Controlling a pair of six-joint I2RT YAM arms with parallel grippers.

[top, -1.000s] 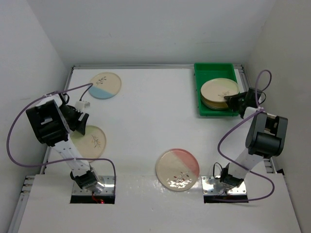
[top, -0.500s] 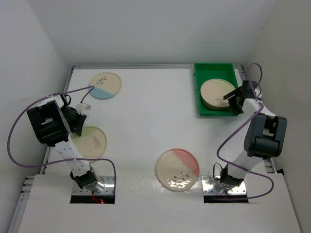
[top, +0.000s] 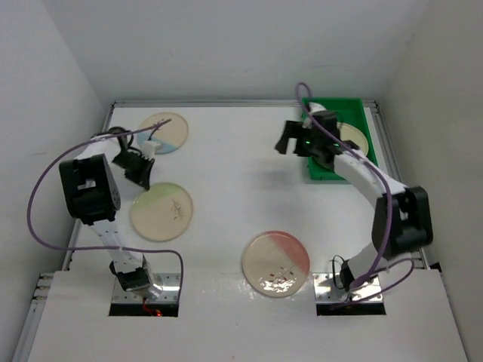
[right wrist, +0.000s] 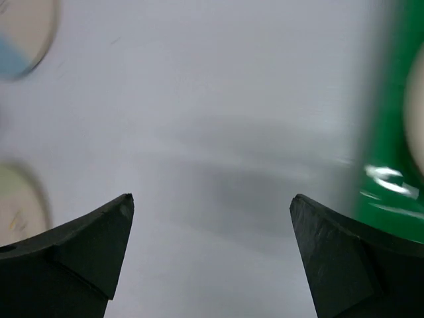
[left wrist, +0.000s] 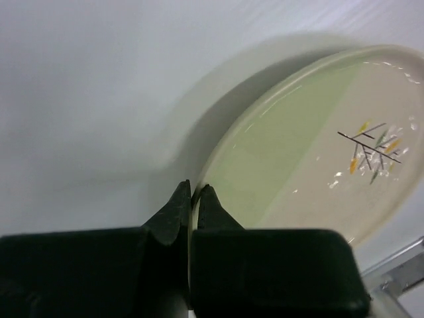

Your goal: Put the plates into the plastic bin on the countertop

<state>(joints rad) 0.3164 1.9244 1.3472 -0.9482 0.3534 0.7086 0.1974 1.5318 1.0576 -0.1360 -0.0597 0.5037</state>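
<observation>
My left gripper (top: 140, 170) (left wrist: 192, 192) is shut on the rim of a cream plate with a green segment (top: 161, 211) (left wrist: 318, 152), at the left of the countertop (top: 226, 173). A shadow lies under that plate's edge. A blue-segment plate (top: 164, 132) (right wrist: 20, 33) lies further back, and a pink-segment plate (top: 275, 262) lies near the front. The green plastic bin (top: 321, 170) (right wrist: 391, 132) at the back right holds stacked plates (top: 353, 138), partly hidden by my right arm. My right gripper (top: 285, 142) (right wrist: 211, 199) hangs open and empty over the countertop, just left of the bin.
White walls close in the countertop at the left, back and right. A metal strip runs along the table's edges (top: 226, 102). Purple cables (top: 45, 181) loop from both arms. The two arm bases (top: 143, 290) stand at the near edge.
My left gripper shut on the green plate's rim and drew the plate to the right. My right gripper left the bin, swung left over the countertop and opened wide.
</observation>
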